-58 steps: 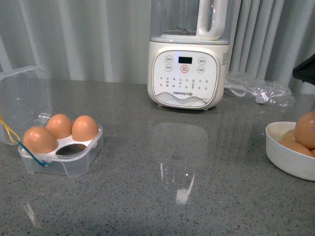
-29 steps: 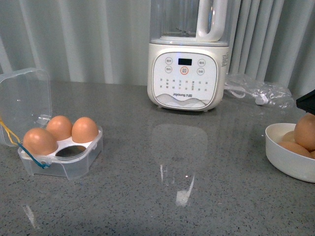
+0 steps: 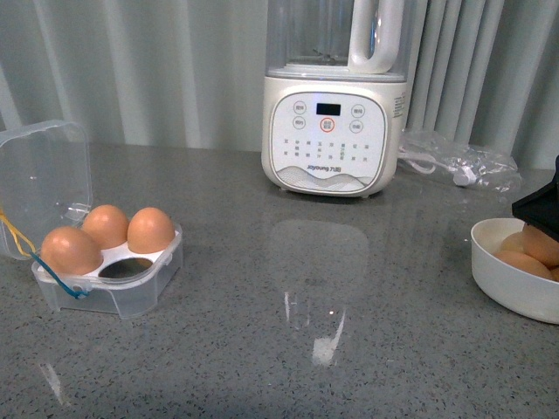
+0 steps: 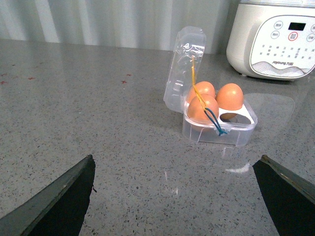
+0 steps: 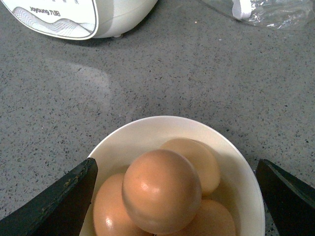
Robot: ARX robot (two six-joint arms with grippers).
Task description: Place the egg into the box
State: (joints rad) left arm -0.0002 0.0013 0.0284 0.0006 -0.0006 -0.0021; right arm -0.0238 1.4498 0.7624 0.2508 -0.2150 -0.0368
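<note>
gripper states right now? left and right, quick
Left gripper: open, empty, facing the box.
Right gripper: open, empty, over the bowl, not touching the top egg.

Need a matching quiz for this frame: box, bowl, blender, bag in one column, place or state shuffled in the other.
1. box
2. bowl
3. blender
4. bag

A. back centre of the counter, display dark
B. right, holding a pile of eggs
C. left, lid open, three eggs inside, one hole empty
D. back right, clear and crumpled

Pairs: 1-C, 2-B, 3-A, 4-D.
</note>
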